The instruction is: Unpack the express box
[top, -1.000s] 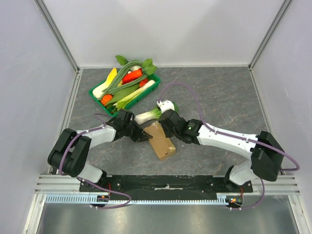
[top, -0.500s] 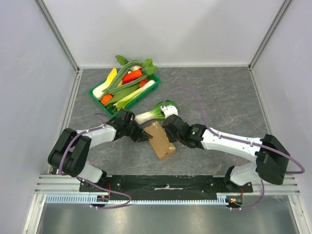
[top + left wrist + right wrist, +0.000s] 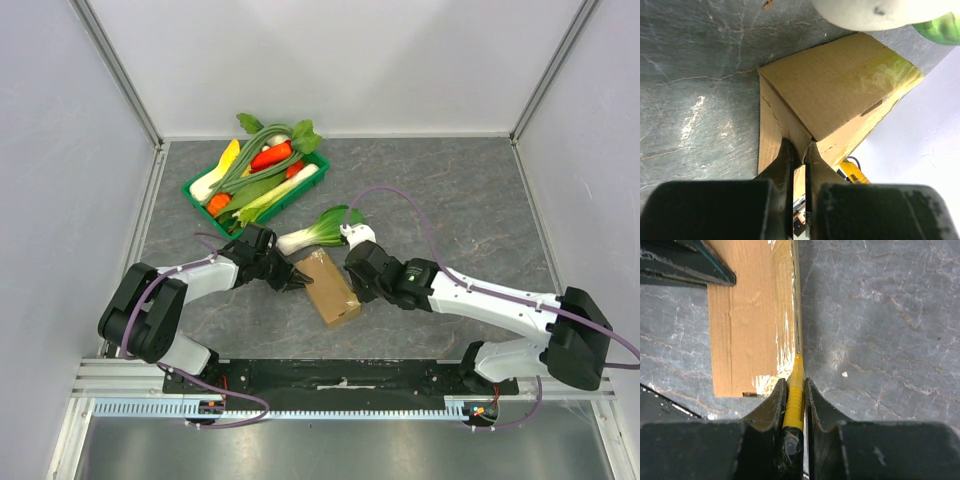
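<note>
The express box [image 3: 330,290] is a small brown carton lying flat at the table's front middle. My left gripper [image 3: 297,280] is shut on the box's left end flap; the left wrist view shows my gripper [image 3: 799,150] pinching the cardboard edge of the box [image 3: 840,85]. My right gripper [image 3: 352,278] is at the box's right side, shut on a yellow utility knife [image 3: 795,390]. In the right wrist view my gripper [image 3: 792,385] holds the knife tip against the taped right edge of the box [image 3: 750,315]. The knife also shows in the left wrist view [image 3: 855,172].
A bok choy [image 3: 315,228] lies just behind the box, touching or nearly touching it. A green plastic tray [image 3: 187,185] full of vegetables stands at the back left. Grey walls enclose the table on three sides.
My right arm has swung outward to the right and its gripper has slid slightly nearer along the box's right edge, uncovering more of the bok choy. The left arm and box have not moved.
</note>
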